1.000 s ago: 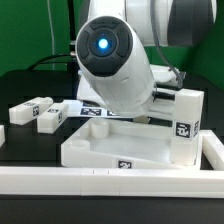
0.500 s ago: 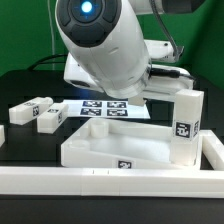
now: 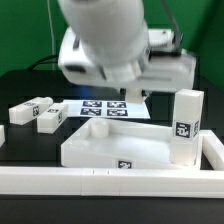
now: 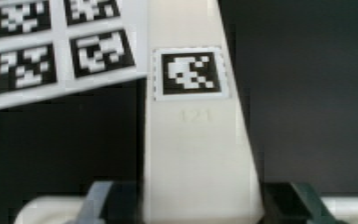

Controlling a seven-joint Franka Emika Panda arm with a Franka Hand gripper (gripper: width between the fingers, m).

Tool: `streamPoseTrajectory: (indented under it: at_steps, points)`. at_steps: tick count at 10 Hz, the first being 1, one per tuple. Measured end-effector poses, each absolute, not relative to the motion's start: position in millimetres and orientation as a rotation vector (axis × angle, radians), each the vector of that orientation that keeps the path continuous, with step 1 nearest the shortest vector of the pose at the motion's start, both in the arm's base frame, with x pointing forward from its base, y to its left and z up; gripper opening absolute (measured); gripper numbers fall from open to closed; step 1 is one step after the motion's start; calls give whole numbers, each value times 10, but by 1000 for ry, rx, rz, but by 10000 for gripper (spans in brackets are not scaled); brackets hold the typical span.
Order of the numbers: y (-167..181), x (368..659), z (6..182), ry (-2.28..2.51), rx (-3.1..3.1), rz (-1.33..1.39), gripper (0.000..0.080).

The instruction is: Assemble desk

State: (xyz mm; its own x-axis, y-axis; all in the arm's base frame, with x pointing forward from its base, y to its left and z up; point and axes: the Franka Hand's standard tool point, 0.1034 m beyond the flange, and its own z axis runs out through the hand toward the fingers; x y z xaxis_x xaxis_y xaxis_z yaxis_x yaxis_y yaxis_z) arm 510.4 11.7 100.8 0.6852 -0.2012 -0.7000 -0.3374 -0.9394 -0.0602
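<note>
Near counter's left edge: two loose legs [image 3: 40,111]. Counter's middle: marker board [image 3: 108,108], desk slab [image 3: 120,148] in front, one leg [image 3: 185,125] upright at slab's right corner. Tool [image 4: 179,190] above, clamped on another leg [image 4: 197,120]. Risk: leg tilts in grip, misses slab's corner.

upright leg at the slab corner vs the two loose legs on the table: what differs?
The upright leg stands on end at the desk slab corner; the loose legs lie flat on the black table, apart from the slab. It sits at the exterior view's right; they sit at its left. All are white, square and tagged.
</note>
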Motion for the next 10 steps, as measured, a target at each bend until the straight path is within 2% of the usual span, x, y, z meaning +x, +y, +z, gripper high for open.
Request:
streamPoseTrajectory:
  at_steps: [3,8,10]
  points:
    - [35,5395,1253,425,-2799,841,289]
    - [46,5554,1265,459,-2943,283,289]
    - [-53,5754,1520,408,-2977,78,289]
